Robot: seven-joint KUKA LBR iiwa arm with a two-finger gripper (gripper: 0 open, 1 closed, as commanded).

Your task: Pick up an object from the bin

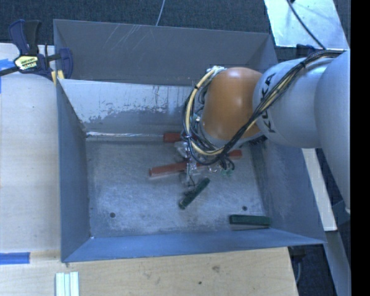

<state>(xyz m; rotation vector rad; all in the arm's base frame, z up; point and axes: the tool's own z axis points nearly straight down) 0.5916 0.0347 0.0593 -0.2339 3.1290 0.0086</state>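
Hand [191,167] low in the grey bin [74,165] under the orange cover [231,106], apart or together cannot be told, reddish-brown stick [165,171] ending at its view-left side, dark green marker [193,193] just in front, green piece [250,221] farther front-right.

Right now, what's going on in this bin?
The robot arm reaches in from the right of the grey metal bin. Its gripper sits low over the middle of the floor, at the right end of a reddish-brown stick-shaped piece and just above a dark green elongated piece. Whether it has hold of either cannot be told. A dark green flat bar lies by the front wall, and a small red piece lies by the back wall.
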